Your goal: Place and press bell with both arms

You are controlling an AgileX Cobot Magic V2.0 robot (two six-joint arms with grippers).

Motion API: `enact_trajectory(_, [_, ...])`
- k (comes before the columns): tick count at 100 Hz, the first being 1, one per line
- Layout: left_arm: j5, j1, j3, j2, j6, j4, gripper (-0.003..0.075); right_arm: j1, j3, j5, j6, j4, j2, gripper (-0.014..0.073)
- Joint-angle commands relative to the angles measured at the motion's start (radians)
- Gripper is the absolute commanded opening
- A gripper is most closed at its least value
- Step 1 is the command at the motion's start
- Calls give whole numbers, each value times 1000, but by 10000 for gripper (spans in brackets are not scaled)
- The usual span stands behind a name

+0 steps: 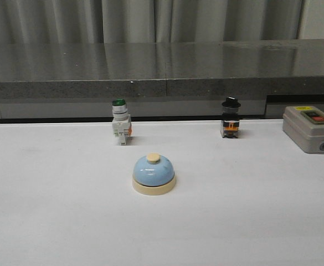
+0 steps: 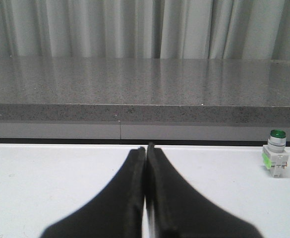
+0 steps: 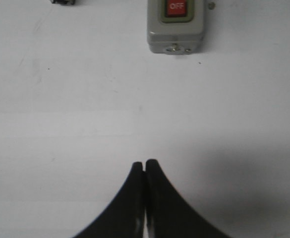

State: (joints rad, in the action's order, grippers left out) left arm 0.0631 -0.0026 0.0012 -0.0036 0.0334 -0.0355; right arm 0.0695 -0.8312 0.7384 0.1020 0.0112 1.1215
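The bell (image 1: 154, 173), with a light-blue dome, cream base and cream knob, stands upright in the middle of the white table (image 1: 51, 221) in the front view. Neither arm shows in the front view. My left gripper (image 2: 145, 148) is shut and empty, well above the table; the bell is not in its view. My right gripper (image 3: 144, 164) is shut and empty above bare table, and the bell is out of its view too.
A green-capped white push-button switch (image 1: 121, 124) stands behind the bell to the left and also shows in the left wrist view (image 2: 275, 158). A black-capped switch (image 1: 230, 117) stands back right. A grey box with buttons (image 1: 311, 128) sits at the far right and shows in the right wrist view (image 3: 175, 27). A grey ledge (image 1: 162, 72) runs behind the table.
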Motion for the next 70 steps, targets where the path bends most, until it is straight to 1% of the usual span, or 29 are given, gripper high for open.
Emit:
enact_trajectory(1, [-76,-8,40,-31,-6,-7,-20,-19,21,-52,3,8,-103,-60])
enact_trajectory(42, [-76,-8,40,-31,-6,-7,-20,-19,189,-87,10,9,-497,-60])
enact_trajectory(70, [-76,-8,40,-31,-6,-7,-20,-19,358,-252,10,9,-786,-60])
